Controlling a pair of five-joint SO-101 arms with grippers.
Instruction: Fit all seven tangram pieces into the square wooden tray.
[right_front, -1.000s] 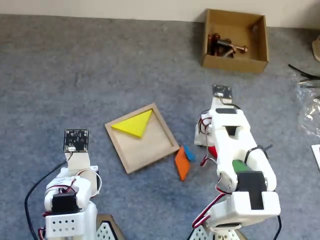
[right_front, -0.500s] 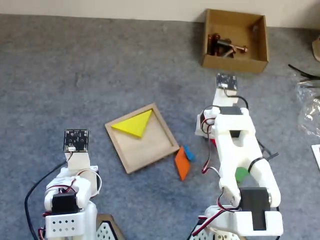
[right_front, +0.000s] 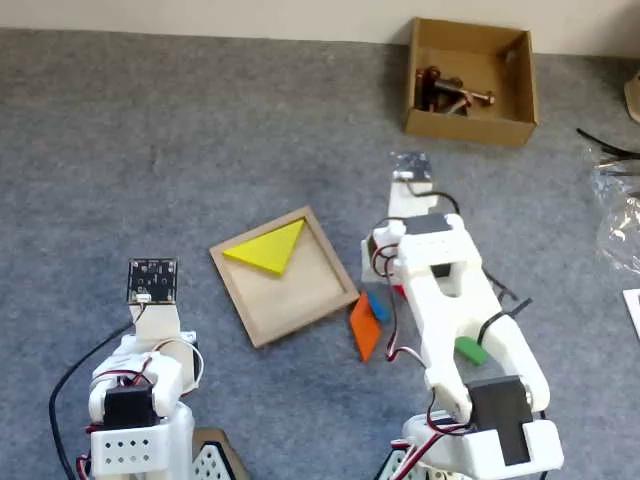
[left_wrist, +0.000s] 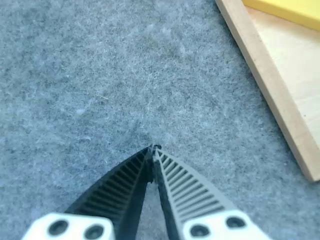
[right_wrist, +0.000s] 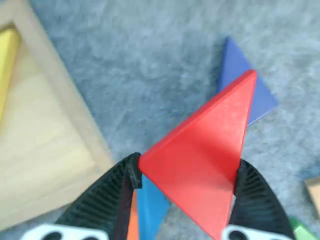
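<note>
The square wooden tray (right_front: 262, 327) lies turned at an angle mid-table, with a yellow triangle (right_front: 268, 250) in its far corner. My right gripper (right_wrist: 186, 167) is shut on a red triangle (right_wrist: 200, 160), held above the carpet just beside the tray's right edge (right_wrist: 65, 115). Under it lie a blue piece (right_wrist: 150, 205), an orange piece (right_wrist: 131, 222) and a blue-violet triangle (right_wrist: 242, 80). In the high view the orange piece (right_front: 364, 325) and blue piece (right_front: 378, 305) sit off the tray's right corner. My left gripper (left_wrist: 152, 150) is shut and empty over bare carpet near the tray's rim (left_wrist: 270, 85).
A green piece (right_front: 470, 350) lies beside the right arm (right_front: 440, 290). A cardboard box (right_front: 470, 125) with metal parts stands at the back right. Clear plastic and cables (right_front: 615, 200) lie at the right edge. Open carpet stretches left of the tray.
The right arm has swung left toward the tray with the red triangle, uncovering the green piece. The left arm has not moved.
</note>
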